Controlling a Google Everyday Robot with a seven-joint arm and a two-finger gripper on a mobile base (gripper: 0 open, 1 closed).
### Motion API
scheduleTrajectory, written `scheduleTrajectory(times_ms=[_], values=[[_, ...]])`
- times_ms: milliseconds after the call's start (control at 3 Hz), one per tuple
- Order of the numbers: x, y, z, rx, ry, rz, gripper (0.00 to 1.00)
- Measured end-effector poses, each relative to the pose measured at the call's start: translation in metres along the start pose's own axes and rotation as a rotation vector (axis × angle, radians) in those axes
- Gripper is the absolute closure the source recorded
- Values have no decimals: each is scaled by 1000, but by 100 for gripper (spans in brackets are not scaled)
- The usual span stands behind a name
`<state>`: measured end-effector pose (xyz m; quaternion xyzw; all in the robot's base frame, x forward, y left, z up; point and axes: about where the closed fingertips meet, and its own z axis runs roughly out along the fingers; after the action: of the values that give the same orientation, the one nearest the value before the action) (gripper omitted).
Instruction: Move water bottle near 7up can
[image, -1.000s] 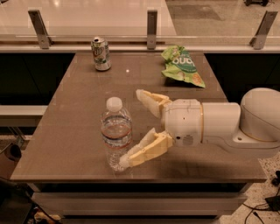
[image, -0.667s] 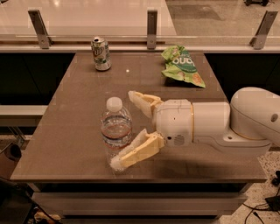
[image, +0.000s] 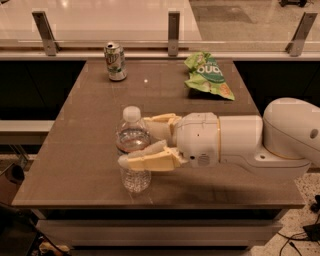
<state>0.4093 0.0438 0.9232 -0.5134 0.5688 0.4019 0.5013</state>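
The water bottle (image: 132, 134), clear with a white cap, stands upright near the front left of the brown table (image: 85, 145). My gripper (image: 134, 141) reaches in from the right and its two tan fingers are closing around the bottle's middle: one finger (image: 147, 160) crosses in front of it, the other (image: 160, 122) lies behind it. The bottle's base rests on the table. The 7up can (image: 115, 61), silver and green, stands upright at the table's far left, well apart from the bottle.
A green snack bag (image: 208, 75) lies at the far right of the table. My white arm (image: 250, 142) covers the table's right front part. A rail with metal posts (image: 173, 27) runs behind the far edge.
My gripper has moved left toward the bottle, and its fingers, wide apart before, are closing in on the bottle's sides. The bottle and the can have stayed in place.
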Motion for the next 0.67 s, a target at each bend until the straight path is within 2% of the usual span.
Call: scheduleTrajectory(times_ms=[667], values=[[-4,4,3,-5,5,-10,87]])
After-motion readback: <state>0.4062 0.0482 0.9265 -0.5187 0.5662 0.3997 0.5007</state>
